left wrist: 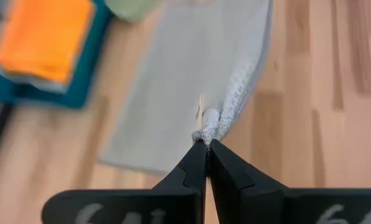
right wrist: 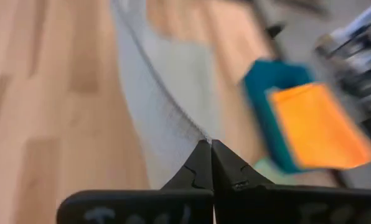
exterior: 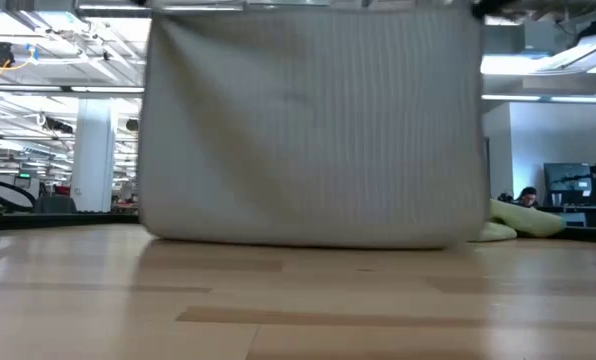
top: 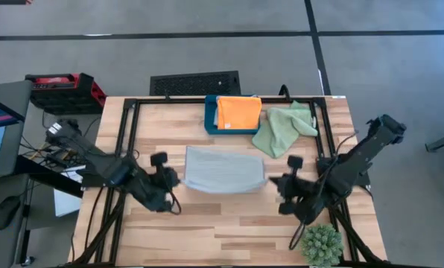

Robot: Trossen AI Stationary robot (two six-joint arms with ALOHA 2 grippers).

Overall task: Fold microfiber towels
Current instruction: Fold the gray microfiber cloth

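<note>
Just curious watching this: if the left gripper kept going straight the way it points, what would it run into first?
The left gripper is shut on the grey towel, so that towel is already at its tips. Beyond it, probably the teal box with the orange towel, though depth is unclear.

Bare table before hanging towel

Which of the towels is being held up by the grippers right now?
The pale blue-grey towel at mid-table, pinched by the left gripper and right gripper. The orange towel lies on the teal box; the green towel lies crumpled beside it.
</note>
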